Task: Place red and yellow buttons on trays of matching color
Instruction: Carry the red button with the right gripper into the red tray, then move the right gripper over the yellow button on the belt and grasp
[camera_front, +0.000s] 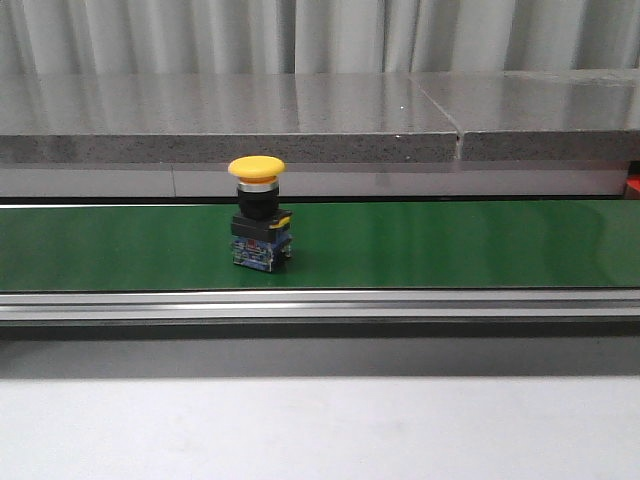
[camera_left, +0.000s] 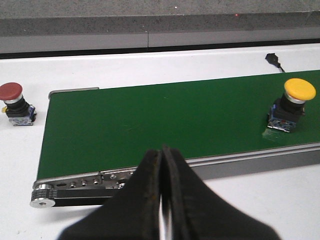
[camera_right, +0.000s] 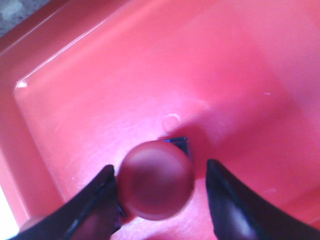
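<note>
On my right wrist feed the red tray (camera_right: 100, 75) fills nearly the whole picture, and my right gripper (camera_right: 162, 197) hangs down at a tilt over its floor. Its fingers (camera_right: 95, 200) stand spread wide, one on each side of a red button (camera_right: 157, 180) that sits in the tray between them. One finger looks to be right against the cap; the other stands clear of it, so I read this gripper as released, not clamping.

On the left wrist feed my left gripper (camera_left: 162, 200) is clenched, fingers pressed together with nothing between them. The arm points forward and down at the near edge of the green conveyor belt (camera_left: 165, 125), which lies on the white table (camera_left: 150, 70) just beyond the fingertips. A yellow button (camera_left: 291, 105) stands upright on the belt, well apart from this gripper, off to one side. A second red button (camera_left: 15, 102) stands on the table off the belt's other end, also well apart.

The front feed shows only that yellow button (camera_front: 259, 215) on the belt (camera_front: 450, 245).
</note>
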